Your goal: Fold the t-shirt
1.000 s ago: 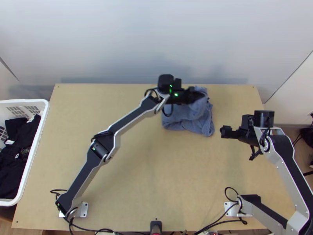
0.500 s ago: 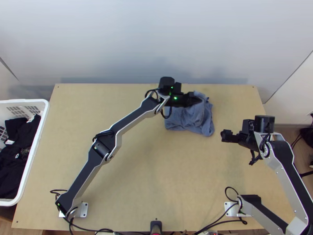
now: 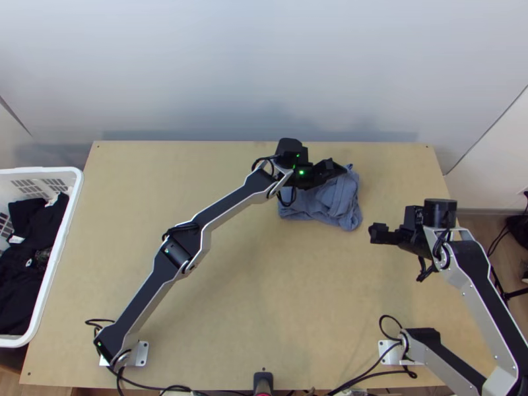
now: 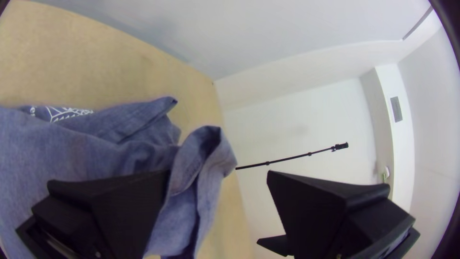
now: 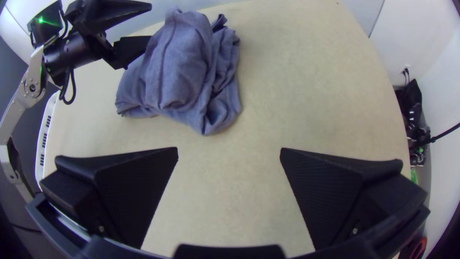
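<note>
We saw the shirt (image 3: 333, 204) lying bunched on the table (image 3: 251, 284), near its far edge, a little right of centre in the upper part of the top view. In the left wrist view we made out white print (image 4: 72, 113) on part of it.

The left arm (image 3: 228, 209) stretched from the lower left of the top view up to the shirt, and its left gripper (image 3: 338, 169) was at the shirt's upper side. In the left wrist view we found the left gripper (image 4: 219, 172) wide, with a raised fold (image 4: 206, 153) of the shirt in the gap, right beside one finger (image 4: 129, 206).

Our right gripper (image 3: 379, 233) was right of centre in the top view, just to the lower right of the shirt and apart from it. In the right wrist view we saw the right gripper (image 5: 229, 151) wide too, with bare table between its fingers.

We had a white basket (image 3: 74, 198) of dark clothes (image 3: 26, 284) at the left edge of the top view, and a thin black pole (image 4: 297, 157) against the pale wall (image 4: 306, 115) right of centre in the left wrist view.
</note>
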